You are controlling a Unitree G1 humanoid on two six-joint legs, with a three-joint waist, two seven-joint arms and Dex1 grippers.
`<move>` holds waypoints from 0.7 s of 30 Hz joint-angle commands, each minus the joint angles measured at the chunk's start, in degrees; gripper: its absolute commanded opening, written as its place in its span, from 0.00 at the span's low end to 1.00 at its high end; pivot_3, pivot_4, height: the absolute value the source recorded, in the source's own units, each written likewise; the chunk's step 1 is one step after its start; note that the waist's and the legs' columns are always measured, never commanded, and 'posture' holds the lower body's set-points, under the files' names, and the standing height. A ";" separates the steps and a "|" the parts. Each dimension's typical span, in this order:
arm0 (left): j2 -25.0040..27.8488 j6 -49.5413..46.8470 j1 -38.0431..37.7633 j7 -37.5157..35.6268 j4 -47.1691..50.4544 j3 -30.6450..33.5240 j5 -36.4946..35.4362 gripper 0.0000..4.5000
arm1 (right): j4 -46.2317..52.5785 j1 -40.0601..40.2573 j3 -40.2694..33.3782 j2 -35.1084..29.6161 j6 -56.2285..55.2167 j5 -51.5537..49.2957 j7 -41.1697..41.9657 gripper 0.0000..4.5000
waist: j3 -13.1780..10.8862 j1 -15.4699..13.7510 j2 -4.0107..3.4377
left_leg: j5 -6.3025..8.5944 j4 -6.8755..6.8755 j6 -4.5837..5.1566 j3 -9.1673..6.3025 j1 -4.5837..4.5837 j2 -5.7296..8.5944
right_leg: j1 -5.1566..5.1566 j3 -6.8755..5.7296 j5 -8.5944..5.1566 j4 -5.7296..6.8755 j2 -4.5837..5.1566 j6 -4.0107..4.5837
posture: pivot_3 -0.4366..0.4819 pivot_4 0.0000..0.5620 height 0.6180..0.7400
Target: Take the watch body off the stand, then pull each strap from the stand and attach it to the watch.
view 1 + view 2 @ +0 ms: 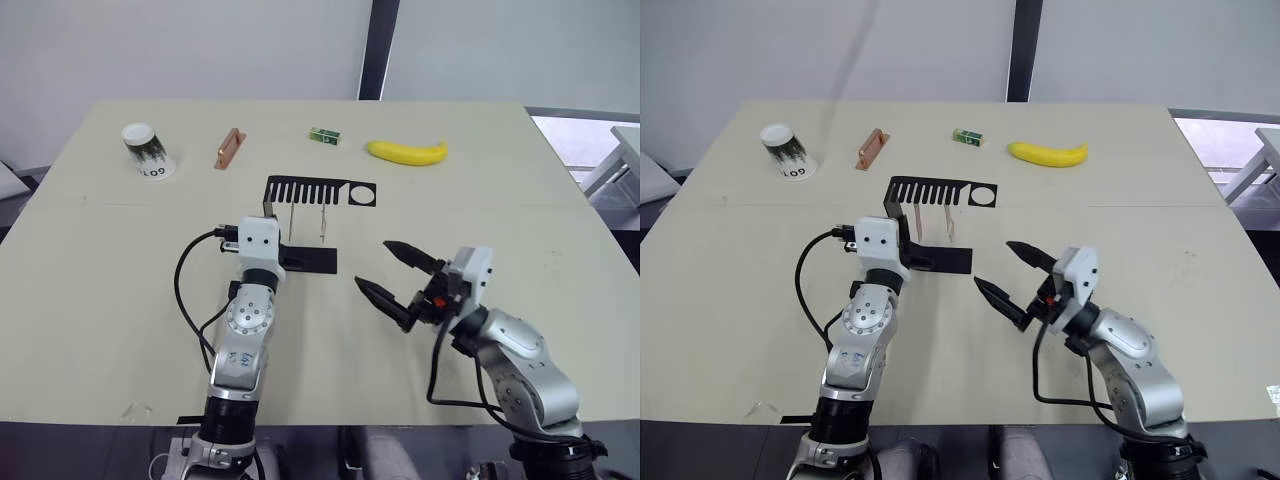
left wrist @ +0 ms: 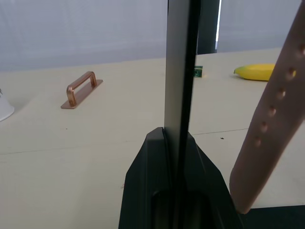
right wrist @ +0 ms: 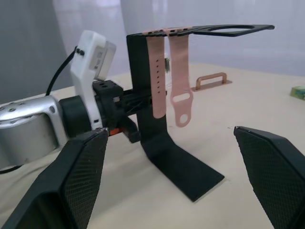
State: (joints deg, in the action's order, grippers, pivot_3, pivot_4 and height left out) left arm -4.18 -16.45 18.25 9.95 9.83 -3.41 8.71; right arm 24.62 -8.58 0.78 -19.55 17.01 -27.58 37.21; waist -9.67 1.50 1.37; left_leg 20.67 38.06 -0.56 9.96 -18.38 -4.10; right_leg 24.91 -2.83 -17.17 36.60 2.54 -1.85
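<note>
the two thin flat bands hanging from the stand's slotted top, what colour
Salmon pink thin flat bands, clearest in the right wrist view, hanging from the black bent sheet-metal stand.

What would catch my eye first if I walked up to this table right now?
Probably the black stand in the middle of the table, with two pink straps hanging from its slotted top. The left gripper is clamped on the stand's upright back, while the right gripper moves wide open just beside it. Along the far edge lies a bright yellow banana.
</note>
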 commanded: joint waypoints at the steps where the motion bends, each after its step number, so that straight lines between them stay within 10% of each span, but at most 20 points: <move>1: -0.27 1.49 1.61 0.16 0.73 -0.65 0.54 0.01 | 2.44 -3.32 2.45 3.00 3.56 3.21 -7.89 1.00 | 0.00 -0.07 0.00 | 0.00 0.01 0.00 0.00 -0.04 0.00 | 0.06 0.01 0.00 0.05 0.00 0.00 | 0.48 0.27 1.00; 21: -1.34 0.84 -0.19 -0.80 1.58 -2.09 -0.05 0.01 | -8.03 -15.44 8.48 17.33 6.68 15.74 -23.43 1.00 | 0.03 0.02 0.02 | -0.07 0.20 0.05 0.01 -0.58 0.04 | 0.62 -0.02 0.00 0.29 0.08 0.00 | 0.48 0.27 1.00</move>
State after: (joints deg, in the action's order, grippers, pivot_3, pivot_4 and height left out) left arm -4.63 -15.60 18.72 9.80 9.05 -3.75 8.73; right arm 15.40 -23.07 9.53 -3.11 25.04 -11.91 14.49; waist -9.65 1.52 1.39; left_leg 20.60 38.26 -0.51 9.97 -18.96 -4.06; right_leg 25.53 -2.85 -17.17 36.89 2.62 -1.85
